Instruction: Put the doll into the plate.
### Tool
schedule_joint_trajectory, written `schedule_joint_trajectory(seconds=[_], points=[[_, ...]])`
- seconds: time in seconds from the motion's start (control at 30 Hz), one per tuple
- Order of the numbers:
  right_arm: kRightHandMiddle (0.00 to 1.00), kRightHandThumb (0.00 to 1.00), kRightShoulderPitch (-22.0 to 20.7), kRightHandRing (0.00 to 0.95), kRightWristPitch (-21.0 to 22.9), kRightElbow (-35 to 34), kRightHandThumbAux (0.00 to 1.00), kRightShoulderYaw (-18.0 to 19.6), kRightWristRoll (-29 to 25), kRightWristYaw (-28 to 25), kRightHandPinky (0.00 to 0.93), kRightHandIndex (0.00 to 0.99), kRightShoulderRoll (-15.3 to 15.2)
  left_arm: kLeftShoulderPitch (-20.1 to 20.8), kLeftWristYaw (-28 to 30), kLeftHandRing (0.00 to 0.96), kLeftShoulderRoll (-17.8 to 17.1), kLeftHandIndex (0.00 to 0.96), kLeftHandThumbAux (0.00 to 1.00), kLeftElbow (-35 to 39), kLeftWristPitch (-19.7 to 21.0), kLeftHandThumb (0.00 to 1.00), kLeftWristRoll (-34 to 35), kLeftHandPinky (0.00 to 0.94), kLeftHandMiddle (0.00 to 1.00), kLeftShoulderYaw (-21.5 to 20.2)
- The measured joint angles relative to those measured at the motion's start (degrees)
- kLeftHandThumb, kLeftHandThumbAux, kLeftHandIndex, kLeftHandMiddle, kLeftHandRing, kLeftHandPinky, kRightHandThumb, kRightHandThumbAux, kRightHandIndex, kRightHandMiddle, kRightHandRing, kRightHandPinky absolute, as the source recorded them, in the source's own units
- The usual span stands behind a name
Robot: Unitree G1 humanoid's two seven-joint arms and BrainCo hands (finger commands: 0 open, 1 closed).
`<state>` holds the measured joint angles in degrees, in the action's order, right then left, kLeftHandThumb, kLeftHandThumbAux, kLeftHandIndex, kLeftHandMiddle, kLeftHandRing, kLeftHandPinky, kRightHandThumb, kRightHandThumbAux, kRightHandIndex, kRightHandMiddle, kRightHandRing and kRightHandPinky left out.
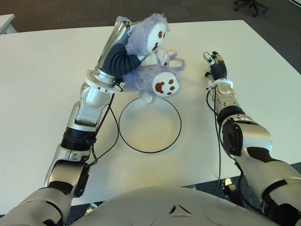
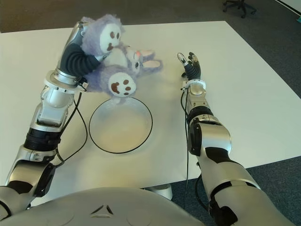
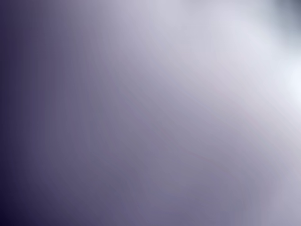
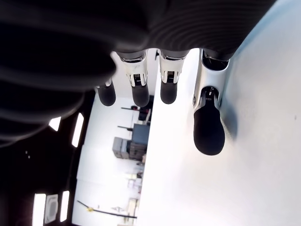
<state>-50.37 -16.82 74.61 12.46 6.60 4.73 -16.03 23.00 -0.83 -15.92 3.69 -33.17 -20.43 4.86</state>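
Note:
A fluffy purple doll (image 1: 151,61) with white face and brown-marked paws hangs in the air, gripped by my left hand (image 1: 123,52), whose fingers are buried in its fur. Its lower paw (image 1: 164,84) hovers just above the far rim of the white plate (image 1: 149,141) with a black edge, which lies on the table in front of me. The left wrist view shows only purple fur (image 3: 150,113) pressed against the camera. My right hand (image 1: 215,63) shows to the right of the doll, fingers (image 4: 209,132) extended and holding nothing.
The white table (image 1: 42,84) spreads wide around the plate. Dark floor lies beyond the far edge, with an office chair base (image 1: 251,5) at the back right. A black cable (image 1: 111,127) hangs from my left forearm beside the plate.

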Motion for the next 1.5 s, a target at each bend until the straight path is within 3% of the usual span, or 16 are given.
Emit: schedule_joint_trajectory(seconds=[0.33,1.2,1.5], points=[[0.000,0.000,0.0,0.000,0.0,0.0,0.414,0.0,0.0,0.0,0.000,0.000,0.0,-0.5,-1.7,0.862,0.9,0.443,0.691,-1.2,-1.5,0.739,-2.7,0.849,0.863,0.2],[0.000,0.000,0.1,0.000,0.0,-0.1,0.407,0.3,-0.1,-0.2,0.000,0.000,-0.1,-6.5,-0.4,0.837,3.2,0.444,0.693,-1.4,-1.6,0.741,1.4,0.842,0.825,1.6],[0.000,0.000,0.2,0.000,0.0,-0.1,0.409,0.3,-0.1,-0.3,0.000,0.000,-0.1,-6.9,-0.1,0.838,3.4,0.444,0.693,-1.5,-2.1,0.738,1.5,0.839,0.828,2.5]])
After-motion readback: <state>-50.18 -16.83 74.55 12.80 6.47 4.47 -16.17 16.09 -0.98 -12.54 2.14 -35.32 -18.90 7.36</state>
